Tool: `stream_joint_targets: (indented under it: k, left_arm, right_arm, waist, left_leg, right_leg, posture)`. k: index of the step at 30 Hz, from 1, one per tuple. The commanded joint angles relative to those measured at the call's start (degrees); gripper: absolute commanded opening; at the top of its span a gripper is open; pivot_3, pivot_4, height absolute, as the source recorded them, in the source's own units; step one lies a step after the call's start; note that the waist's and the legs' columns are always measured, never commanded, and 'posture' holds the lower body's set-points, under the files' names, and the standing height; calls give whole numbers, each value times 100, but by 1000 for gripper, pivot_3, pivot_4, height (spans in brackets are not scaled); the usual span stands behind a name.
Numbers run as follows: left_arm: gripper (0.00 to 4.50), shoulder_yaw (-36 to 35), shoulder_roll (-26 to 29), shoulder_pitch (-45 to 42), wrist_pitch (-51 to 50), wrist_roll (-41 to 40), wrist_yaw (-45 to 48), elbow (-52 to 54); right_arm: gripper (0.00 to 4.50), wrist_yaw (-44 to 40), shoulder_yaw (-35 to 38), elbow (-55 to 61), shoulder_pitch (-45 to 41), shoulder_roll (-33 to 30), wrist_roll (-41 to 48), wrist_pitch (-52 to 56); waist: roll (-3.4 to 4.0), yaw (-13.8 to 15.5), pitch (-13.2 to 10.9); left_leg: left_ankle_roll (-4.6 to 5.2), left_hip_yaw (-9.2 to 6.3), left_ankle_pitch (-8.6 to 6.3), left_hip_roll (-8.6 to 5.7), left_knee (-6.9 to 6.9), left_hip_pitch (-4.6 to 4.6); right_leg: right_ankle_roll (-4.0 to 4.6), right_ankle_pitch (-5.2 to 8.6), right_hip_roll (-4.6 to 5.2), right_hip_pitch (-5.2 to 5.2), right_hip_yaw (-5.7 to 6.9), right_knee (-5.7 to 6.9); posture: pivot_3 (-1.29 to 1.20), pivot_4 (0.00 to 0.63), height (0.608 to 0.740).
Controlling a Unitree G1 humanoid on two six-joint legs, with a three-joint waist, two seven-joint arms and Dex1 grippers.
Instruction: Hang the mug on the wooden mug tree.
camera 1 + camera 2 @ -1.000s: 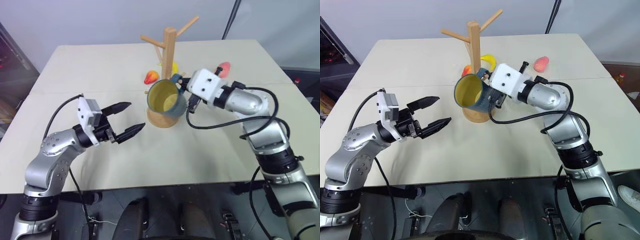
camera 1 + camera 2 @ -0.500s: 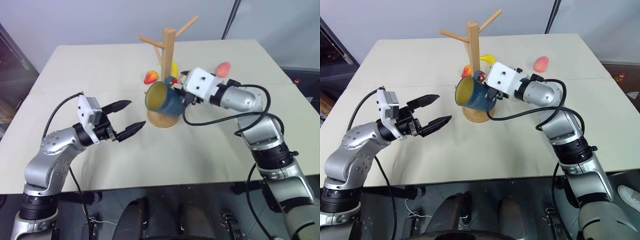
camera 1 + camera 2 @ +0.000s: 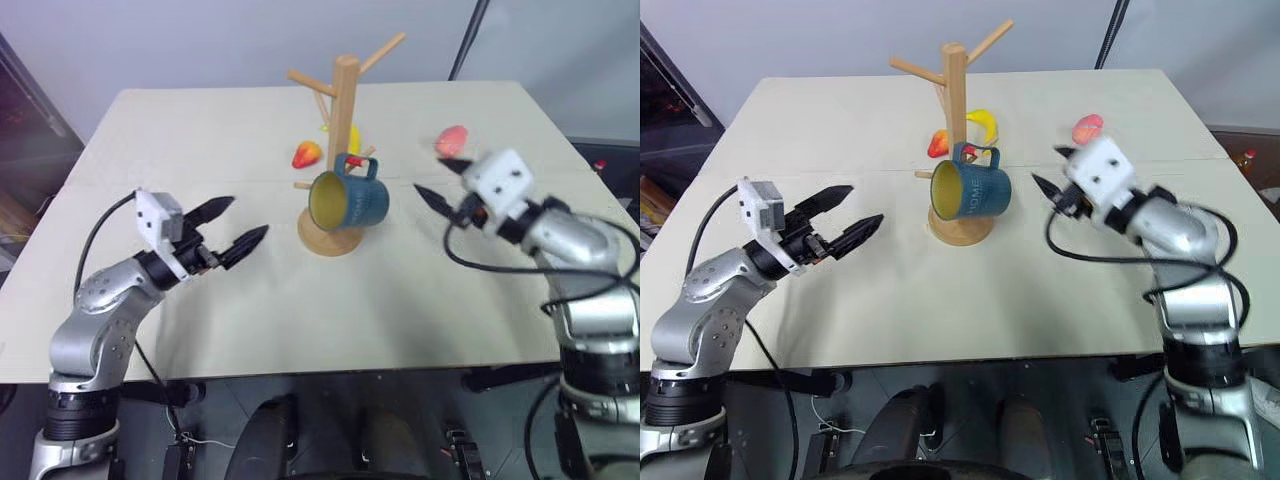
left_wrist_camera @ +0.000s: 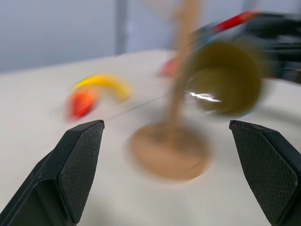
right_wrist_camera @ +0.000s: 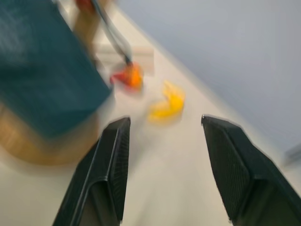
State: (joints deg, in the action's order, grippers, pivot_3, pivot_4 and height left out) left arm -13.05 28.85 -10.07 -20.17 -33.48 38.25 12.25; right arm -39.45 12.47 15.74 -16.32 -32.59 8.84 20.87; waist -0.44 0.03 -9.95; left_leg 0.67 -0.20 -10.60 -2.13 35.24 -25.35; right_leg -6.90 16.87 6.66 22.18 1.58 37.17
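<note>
One mug (image 3: pixel 349 199) hangs by its handle on the wooden mug tree (image 3: pixel 338 140), mid-tabletop (image 3: pixel 300 310), between both spread, empty grippers: right gripper (image 3: pixel 440 185) slightly nearer than left gripper (image 3: pixel 230 225).

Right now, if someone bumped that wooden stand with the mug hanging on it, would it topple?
Probably it would wobble. The wooden mug tree is tall on a small round base, and the mug hangs off one side. The mug would likely swing, hooked by its handle alone.
</note>
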Motion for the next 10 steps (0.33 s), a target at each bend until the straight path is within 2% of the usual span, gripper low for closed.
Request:
stream_joint_targets:
  k: [1,4,10]
  left_arm:
    - [4500,-170,-175,143,492,507,-459,-398]
    - [4500,-235,-350,308,804,882,-870,-730]
    - [4500,-358,-495,558,978,975,-1112,-794]
  right_arm:
    - [2463,352,353,-142,336,587,491,-476]
    - [2463,509,354,-448,621,988,562,-864]
    - [2463,512,198,-977,737,1154,601,-1366]
  waist:
    - [1,-25,0]
    - [2,-65,-1]
    - [1,-58,-1]
  left_leg:
    - [0,0,0,0,0,0]
    - [0,0,0,1,0,0]
    - [-1,-1,0,1,0,0]
  right_leg:
    - [0,0,0,2,-1,2]
    - [0,0,-1,5,-1,6]
    - [0,0,0,5,0,5]
  posture:
    - [0,150,740]
    - [0,150,740]
    - [0,150,740]
